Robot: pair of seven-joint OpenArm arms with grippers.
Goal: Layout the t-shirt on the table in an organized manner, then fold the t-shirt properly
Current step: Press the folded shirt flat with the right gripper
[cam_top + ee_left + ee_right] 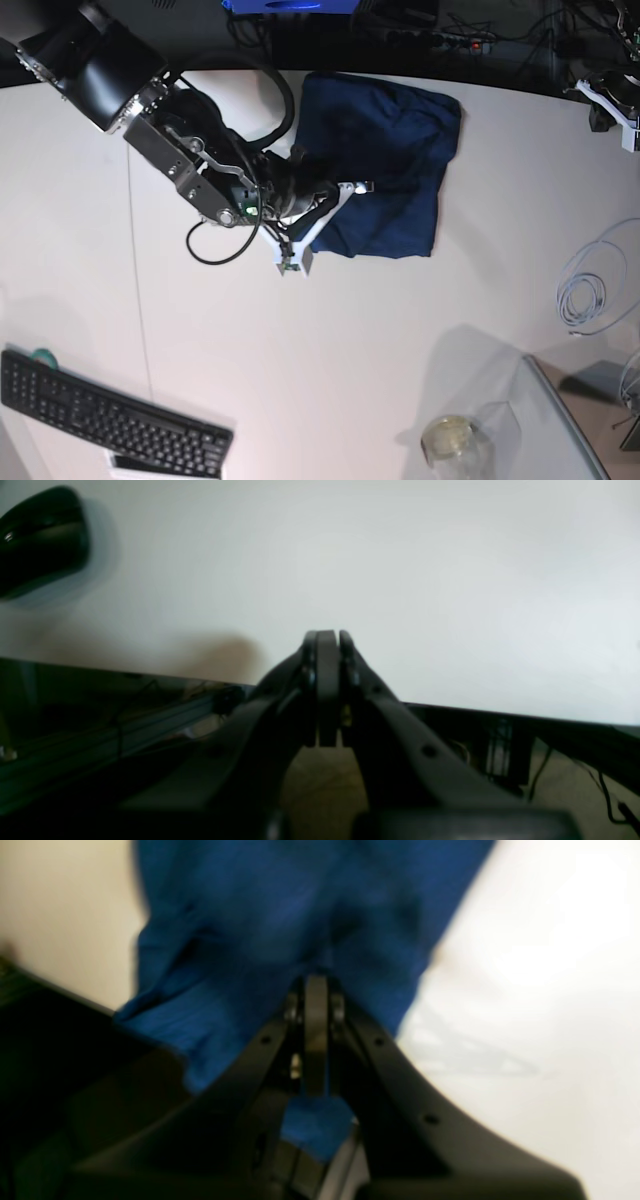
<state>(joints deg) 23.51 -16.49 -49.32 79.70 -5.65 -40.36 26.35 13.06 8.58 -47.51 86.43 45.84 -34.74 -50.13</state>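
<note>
The dark navy t-shirt (385,150) lies bunched and partly doubled over near the far edge of the white table (400,340). My right gripper (343,190) sits over the middle of the shirt. In the right wrist view it (316,982) is shut, with blue cloth (280,920) all around and under its tips; the view is blurred. My left gripper (327,636) is shut and empty, hovering at the table's edge over bare white surface. Only a part of the left arm (608,100) shows at the far right of the base view.
A black keyboard (110,420) lies at the front left. A glass jar (448,440) and a grey glass-edged stand (570,420) are at the front right. A white cable coil (590,290) lies at the right. A black mouse (42,540) is near the left gripper.
</note>
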